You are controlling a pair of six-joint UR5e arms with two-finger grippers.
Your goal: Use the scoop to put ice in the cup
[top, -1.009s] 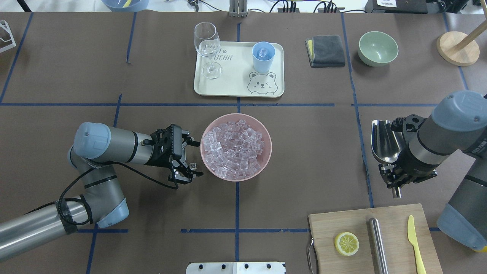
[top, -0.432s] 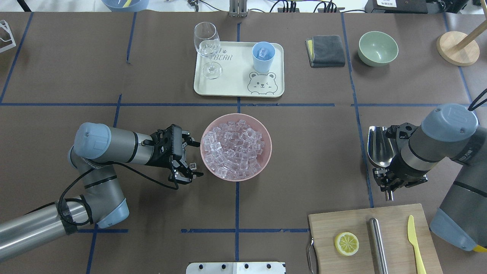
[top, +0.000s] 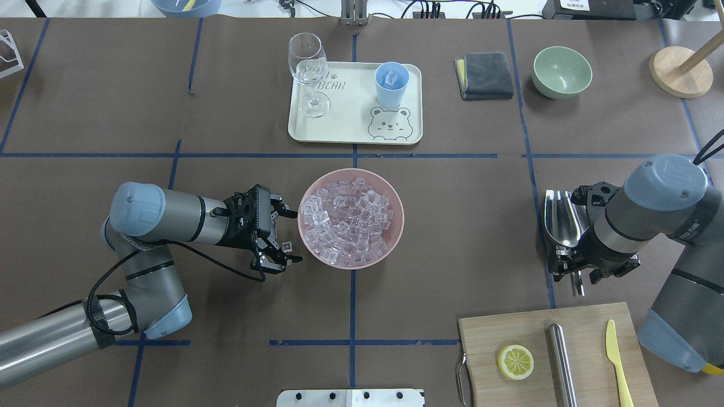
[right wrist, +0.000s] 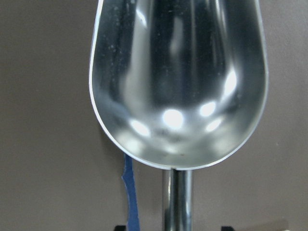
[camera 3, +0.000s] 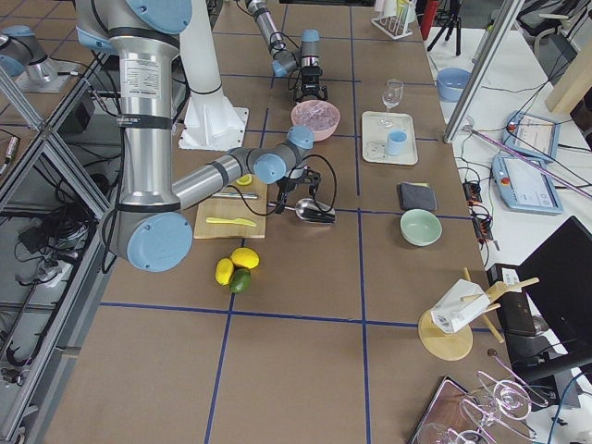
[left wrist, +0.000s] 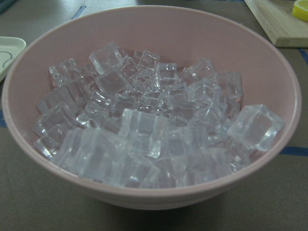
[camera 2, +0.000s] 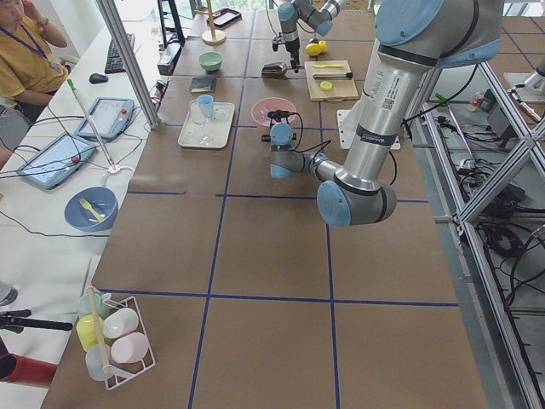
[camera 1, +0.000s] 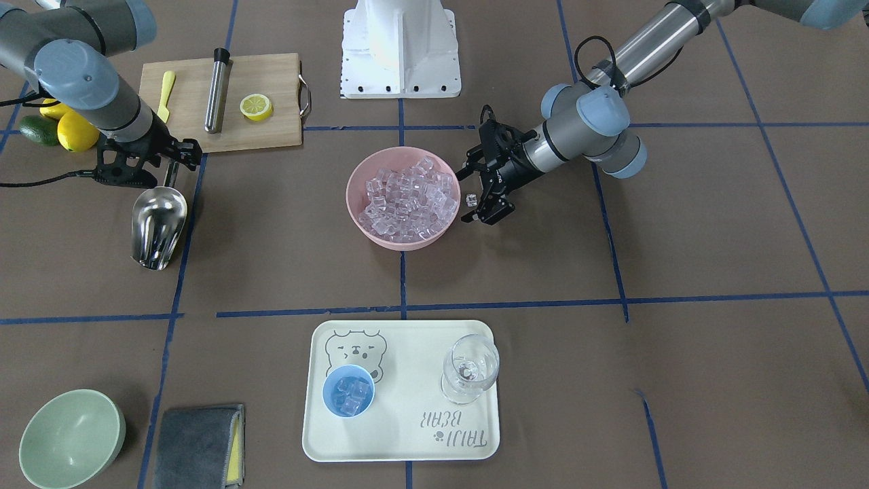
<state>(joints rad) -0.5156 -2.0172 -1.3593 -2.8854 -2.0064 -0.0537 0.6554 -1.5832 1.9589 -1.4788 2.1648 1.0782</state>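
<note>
1. Toward the left end of the bench, the left end effector [top: 291, 237] hovered low with its fingers spread wide, just beside the left rim of a pink bowl [top: 399, 210].
2. A single loose cube [top: 287, 246] lay on the bench below its open fingers. The cube was not gripped, only resting there.
3. At the middle of the bench, the pink bowl was heaped with the ice [top: 348, 220].
4. Toward the far edge, a cream tray [top: 345, 127] carried a stemmed glass [top: 308, 62] on its left side and the cup [top: 391, 85] on its right. The cup stood upright with a few cubes inside.
5. Further right along the far edge lay a grey cloth [top: 486, 76], then a green bowl [top: 561, 72].
6. Near the right end, the scoop [top: 559, 217] lay on the bench. Its trough was empty and pointed at the far edge.
7. The right end effector [top: 576, 273] straddled the scoop's handle. In the wrist view its fingers were parted, with a gap showing on each side of the handle.
8. At the robot's edge toward the right corner, a cutting board [top: 509, 328] held a lemon slice [top: 515, 362], a steel cylinder [top: 563, 362] and a yellow knife [top: 615, 356].
</note>
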